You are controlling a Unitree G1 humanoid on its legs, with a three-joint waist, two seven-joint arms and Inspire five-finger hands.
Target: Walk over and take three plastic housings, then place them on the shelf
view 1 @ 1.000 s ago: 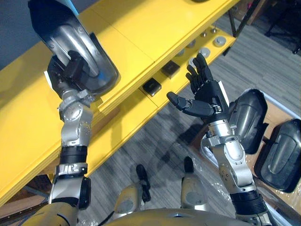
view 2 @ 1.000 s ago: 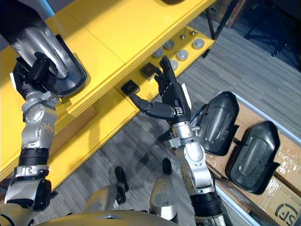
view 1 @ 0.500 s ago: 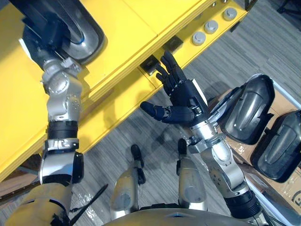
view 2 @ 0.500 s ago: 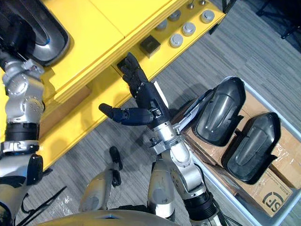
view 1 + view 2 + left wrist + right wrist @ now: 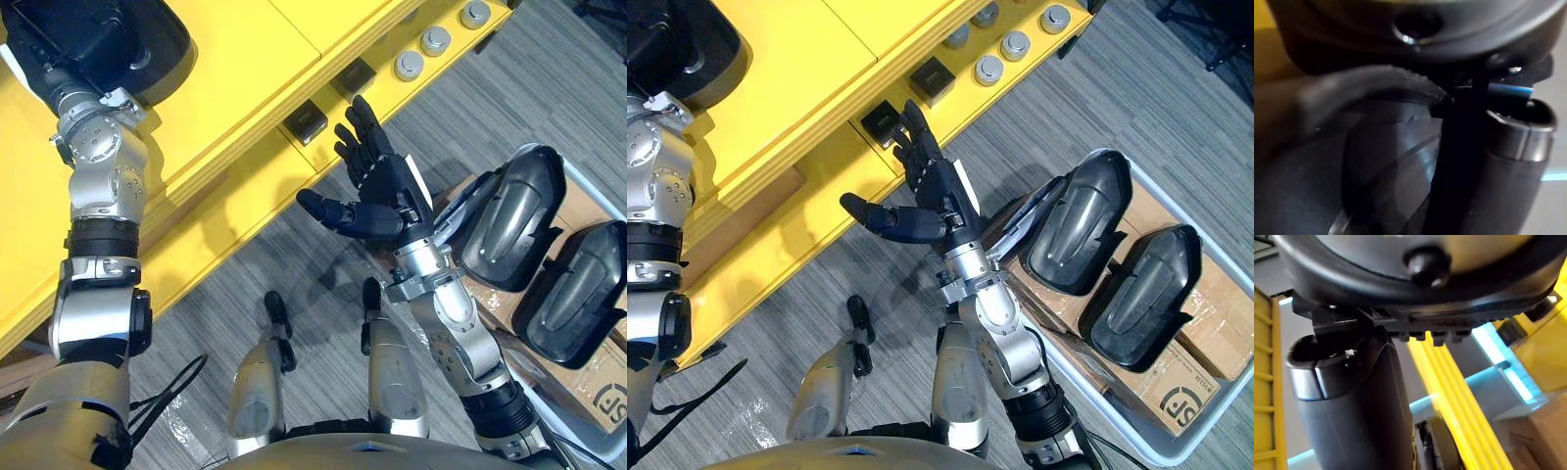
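Observation:
A dark plastic housing [image 5: 147,44] lies on the yellow shelf [image 5: 255,88] at the top left, and my left hand [image 5: 61,70] is opening at its near end. In the left wrist view the thumb [image 5: 1508,161] lies over the housing's glossy inner surface [image 5: 1386,166]. My right hand [image 5: 933,196] hangs open and empty in mid-air in front of the shelf's lower ledge, fingers spread. Two more dark housings [image 5: 1078,230] [image 5: 1141,294] lie side by side in a grey bin [image 5: 1136,436] at the right.
The shelf's lower ledge carries black blocks [image 5: 306,119] and round silver knobs [image 5: 421,54]. Cardboard [image 5: 1215,362] lines the bin under the housings. Grey striped floor [image 5: 245,264] lies between shelf and bin.
The camera has swung, so the shelf sits further to the upper left. My left hand stays on the housing on the shelf. My right hand stays open and has shifted slightly.

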